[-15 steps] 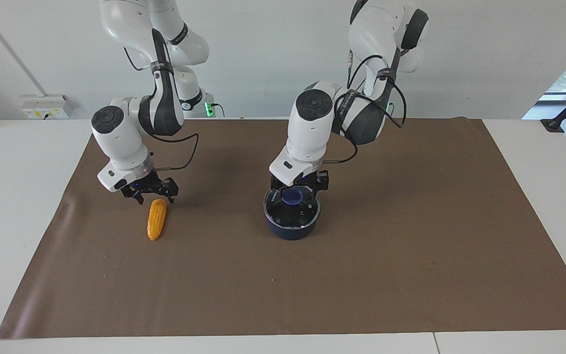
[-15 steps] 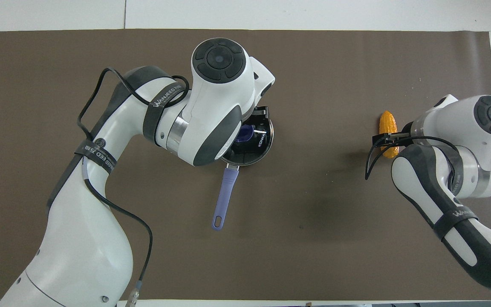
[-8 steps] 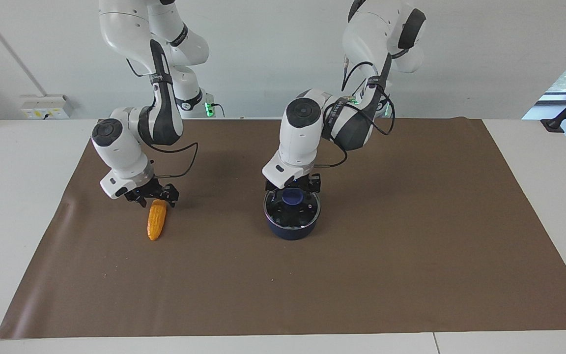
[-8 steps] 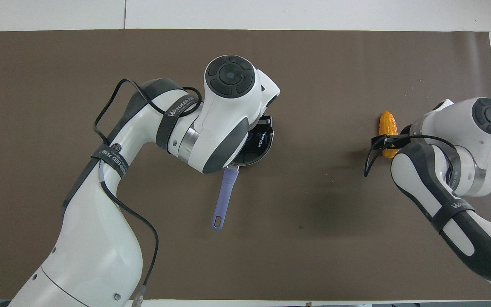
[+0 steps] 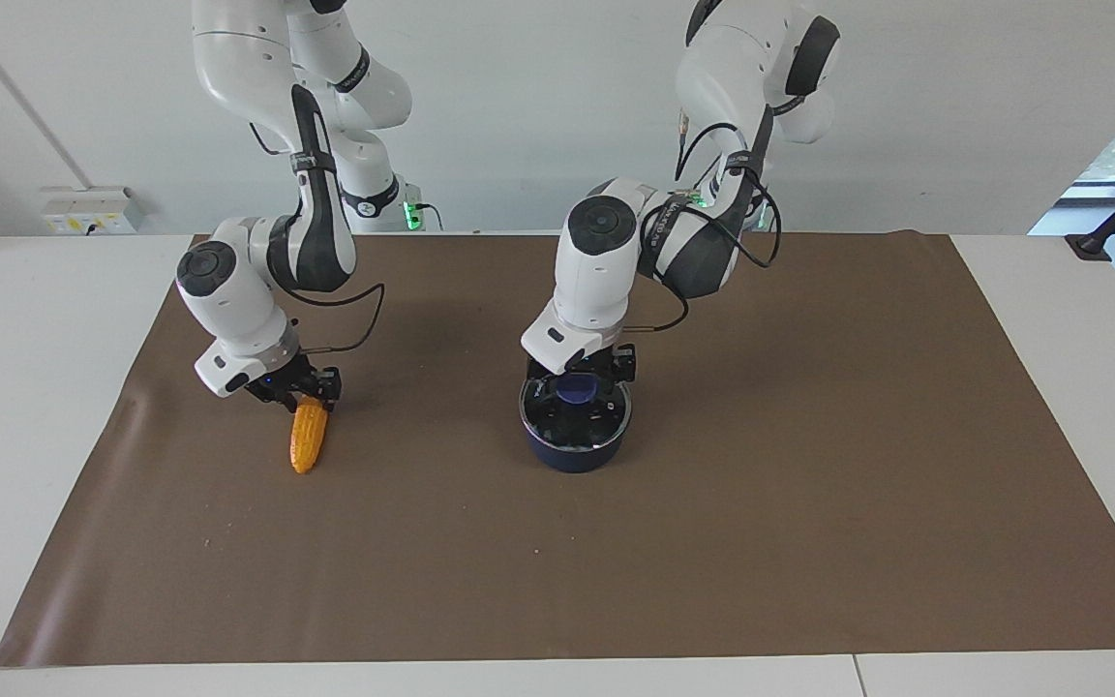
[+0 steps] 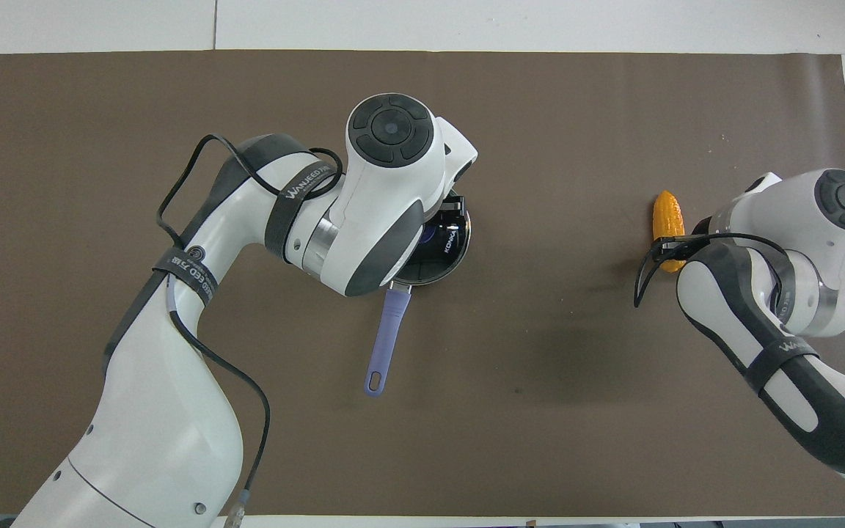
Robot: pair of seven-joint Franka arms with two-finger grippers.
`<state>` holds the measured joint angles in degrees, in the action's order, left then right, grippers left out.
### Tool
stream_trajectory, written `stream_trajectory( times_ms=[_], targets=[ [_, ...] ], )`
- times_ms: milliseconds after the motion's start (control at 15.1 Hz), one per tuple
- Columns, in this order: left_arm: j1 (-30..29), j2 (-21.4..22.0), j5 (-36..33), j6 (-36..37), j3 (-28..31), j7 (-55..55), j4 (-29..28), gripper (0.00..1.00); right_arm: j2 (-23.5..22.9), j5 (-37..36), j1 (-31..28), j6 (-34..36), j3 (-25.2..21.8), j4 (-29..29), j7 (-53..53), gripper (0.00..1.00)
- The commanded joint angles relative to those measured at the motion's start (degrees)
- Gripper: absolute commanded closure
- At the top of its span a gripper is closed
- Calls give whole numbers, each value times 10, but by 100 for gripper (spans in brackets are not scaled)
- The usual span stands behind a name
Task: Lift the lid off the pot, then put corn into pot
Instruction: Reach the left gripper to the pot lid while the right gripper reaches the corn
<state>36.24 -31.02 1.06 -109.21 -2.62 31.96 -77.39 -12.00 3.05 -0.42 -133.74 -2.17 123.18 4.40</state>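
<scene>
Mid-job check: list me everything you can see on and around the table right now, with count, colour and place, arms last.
pot: one, dark navy, on the mat near mid-table, its lighter blue handle pointing toward the robots.
lid: one, clear glass with metal rim and blue knob, seated on the pot.
corn: one, orange-yellow, lying on the mat toward the right arm's end of the table.
mat: one, brown, covering most of the white table.
wall socket box: one, white, at the table's edge nearest the robots.
left gripper: one, black, down at the lid's knob.
right gripper: one, black, at the corn's end nearer to the robots.
</scene>
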Motion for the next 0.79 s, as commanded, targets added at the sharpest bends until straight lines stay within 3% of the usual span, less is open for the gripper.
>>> stream_trajectory(
  times_ms=[0,66,132,397,728],
  targets=[
    [5,11,-11,-18,5,1,-18,0,-2,7,-6,-13,3,3,25,78],
    [6,11,-11,-17,5,2,-18,0,-2,7,-6,-10,3,2,25,93],
    [7,11,-11,-17,5,2,-18,1,-2,7,-6,-1,3,-3,25,100],
    [8,11,-11,-15,5,3,-19,11,-9,6,13,107,4,-95,17,100],
    [8,11,-11,-13,5,3,-19,56,-35,-24,83,218,3,-210,-87,100]
  ],
)
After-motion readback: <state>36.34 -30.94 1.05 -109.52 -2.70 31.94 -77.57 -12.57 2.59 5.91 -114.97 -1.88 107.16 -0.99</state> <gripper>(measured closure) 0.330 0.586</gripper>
